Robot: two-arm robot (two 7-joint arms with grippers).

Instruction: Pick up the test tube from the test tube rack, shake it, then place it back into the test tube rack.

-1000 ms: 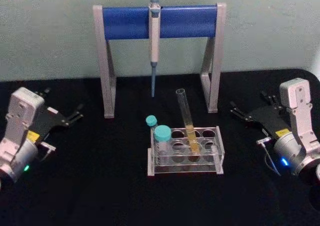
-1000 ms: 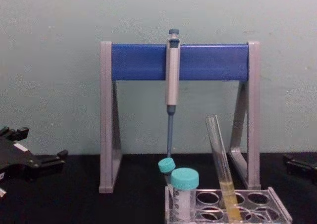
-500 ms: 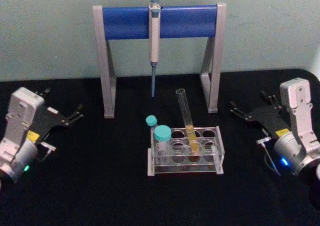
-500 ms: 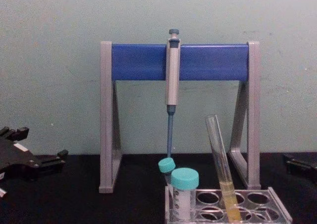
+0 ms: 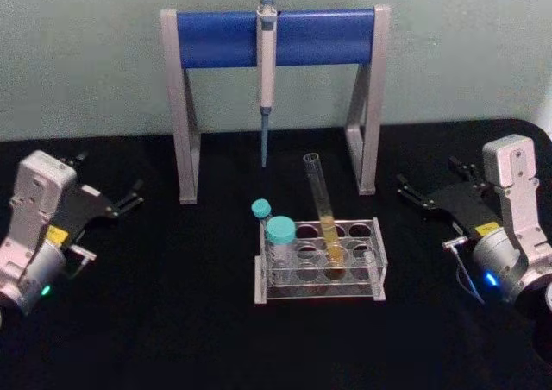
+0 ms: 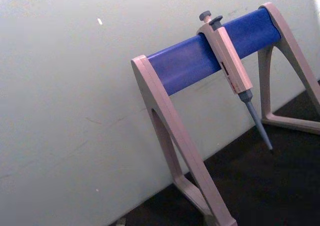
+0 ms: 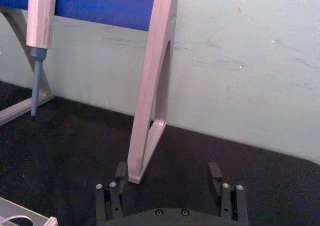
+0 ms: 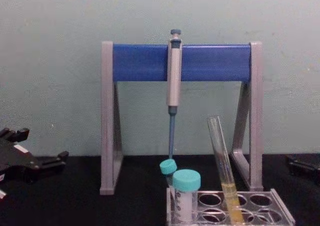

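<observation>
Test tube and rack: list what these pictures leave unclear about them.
- Test tube: where its bottom sits in the rack is blurred by clear plastic, head view.
- Rack's front is cut off by the bottom edge, chest view.
- Liquid level: too small to read exactly.

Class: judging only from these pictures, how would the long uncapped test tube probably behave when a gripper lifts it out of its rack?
The test tube looks like thin clear glass, so probably fragile and slippery. It leans loosely in the test tube rack, so it may tilt when touched. Uncapped with yellow liquid low down, it seems bottom-heavy and could spill if tipped.
</observation>
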